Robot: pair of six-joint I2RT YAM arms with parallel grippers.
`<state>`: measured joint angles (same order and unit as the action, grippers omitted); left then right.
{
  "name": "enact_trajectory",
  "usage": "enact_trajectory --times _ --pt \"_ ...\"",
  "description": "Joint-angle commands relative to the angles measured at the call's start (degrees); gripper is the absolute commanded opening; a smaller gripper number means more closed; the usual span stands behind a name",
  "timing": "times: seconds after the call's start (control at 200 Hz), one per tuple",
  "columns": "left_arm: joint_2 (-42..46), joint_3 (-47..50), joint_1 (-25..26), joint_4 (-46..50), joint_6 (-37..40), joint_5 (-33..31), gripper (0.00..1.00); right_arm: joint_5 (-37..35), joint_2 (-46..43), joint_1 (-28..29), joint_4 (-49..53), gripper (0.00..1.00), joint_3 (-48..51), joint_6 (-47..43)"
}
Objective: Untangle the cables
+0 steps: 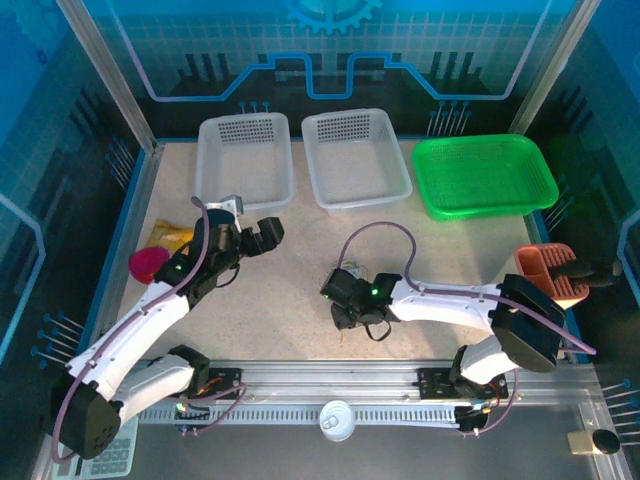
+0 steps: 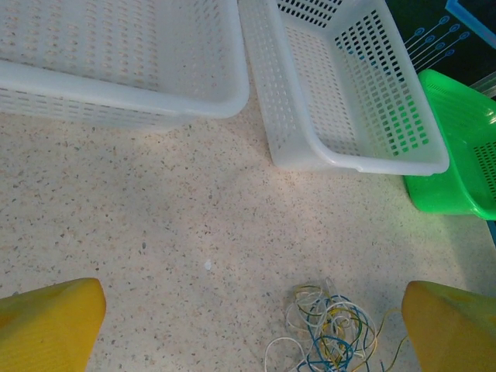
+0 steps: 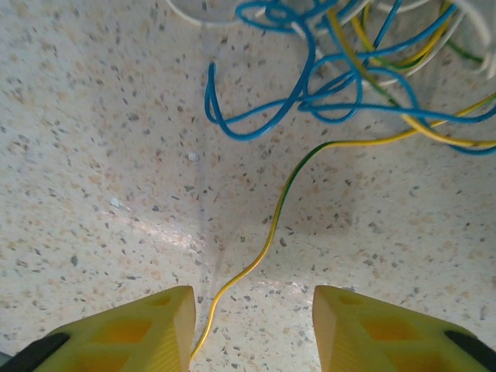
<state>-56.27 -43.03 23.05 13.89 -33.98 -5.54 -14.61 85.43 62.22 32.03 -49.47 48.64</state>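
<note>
Bright even light, soft shadows, mild glare on table [image 3: 159, 229], pics sharp

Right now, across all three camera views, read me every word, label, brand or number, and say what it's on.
No readable text in any view.
Back wall: gear symbol and circuit lines, no letters.
Left white basket, right white basket, green basket, cables: no labels visible.
Pale gridded object at the near left corner: too small to read.

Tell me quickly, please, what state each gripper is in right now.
Left gripper: wide open, holding nothing.
Right gripper: open, straddling a yellow cable, not clamped on it.
</note>
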Motion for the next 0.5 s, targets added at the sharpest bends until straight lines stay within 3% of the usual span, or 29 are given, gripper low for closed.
enact_trajectory --times 0.0,0.42,0.495 --pt "-0.2 -1.9 0.5 0.1 -0.9 -0.2 0.99 -1.5 2.1 0.6 -0.6 0.39 -0.2 1.7" --pt "0.3 -1.3 1.3 0.8 -1.0 -0.9 0.99 -0.4 8.1 -2.6 -5.9 0.39 -2.9 -0.5" --pt "0.5 -1.0 1.5 0.9 -0.9 -1.1 0.99 0.5 8.4 -3.5 -6.9 0.35 -3.1 -1.2"
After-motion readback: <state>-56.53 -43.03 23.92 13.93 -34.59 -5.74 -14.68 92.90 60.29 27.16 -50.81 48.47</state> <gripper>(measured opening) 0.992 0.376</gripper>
